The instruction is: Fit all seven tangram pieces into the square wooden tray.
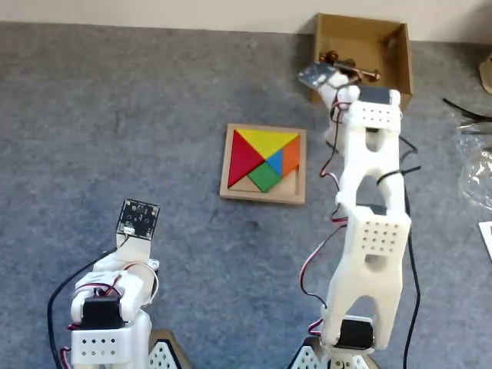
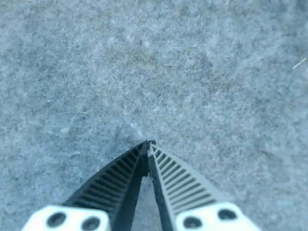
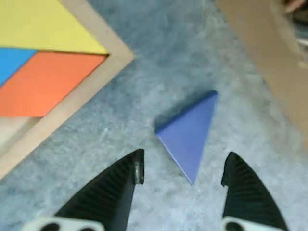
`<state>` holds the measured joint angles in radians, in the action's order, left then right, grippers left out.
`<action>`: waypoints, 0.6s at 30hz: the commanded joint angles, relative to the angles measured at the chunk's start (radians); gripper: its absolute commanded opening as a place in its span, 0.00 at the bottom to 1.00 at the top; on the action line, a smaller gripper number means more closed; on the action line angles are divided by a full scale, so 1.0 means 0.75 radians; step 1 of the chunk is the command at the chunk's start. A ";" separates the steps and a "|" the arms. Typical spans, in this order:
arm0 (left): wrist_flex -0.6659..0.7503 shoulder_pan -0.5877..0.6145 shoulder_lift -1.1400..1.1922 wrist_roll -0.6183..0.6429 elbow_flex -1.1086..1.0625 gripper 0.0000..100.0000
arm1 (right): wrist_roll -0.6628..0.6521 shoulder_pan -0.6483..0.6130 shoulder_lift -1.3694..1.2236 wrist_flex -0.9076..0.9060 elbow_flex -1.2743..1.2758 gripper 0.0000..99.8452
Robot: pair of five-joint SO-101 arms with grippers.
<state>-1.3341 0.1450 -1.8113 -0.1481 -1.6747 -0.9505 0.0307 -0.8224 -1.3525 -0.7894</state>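
The square wooden tray (image 1: 263, 195) lies mid-table holding a red triangle (image 1: 244, 157), a yellow triangle (image 1: 269, 141), an orange piece (image 1: 291, 157), a small blue piece (image 1: 274, 163) and a green piece (image 1: 265, 178). Bare wood shows along its near side. A loose blue triangle (image 3: 188, 134) lies flat on the grey carpet between the tray's corner (image 3: 118, 57) and the cardboard box. My right gripper (image 3: 185, 156) is open just above it, one finger on either side of its near tip. My left gripper (image 2: 148, 144) is shut on nothing, over bare carpet at the near left.
A cardboard box (image 1: 400, 54) with small metal items stands at the far right, close to the right arm (image 1: 369, 192). Cables (image 1: 461, 115) and a clear plastic bag (image 1: 478, 178) lie at the right edge. The left arm (image 1: 115, 300) sits folded near the front edge.
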 commanded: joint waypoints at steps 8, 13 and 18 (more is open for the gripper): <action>-0.006 0.017 -0.005 0.012 -0.028 0.01 | -0.084 -0.026 -0.222 -0.024 -0.379 0.25; -0.006 0.017 -0.005 0.012 -0.028 0.01 | -0.084 -0.026 -0.318 -0.034 -0.494 0.25; -0.006 0.017 -0.005 0.012 -0.028 0.01 | -0.084 -0.021 -0.367 -0.034 -0.510 0.25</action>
<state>-1.3341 0.1450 -1.8113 -0.1481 -1.6747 -1.0012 0.0276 -1.1093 -1.3679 -1.1162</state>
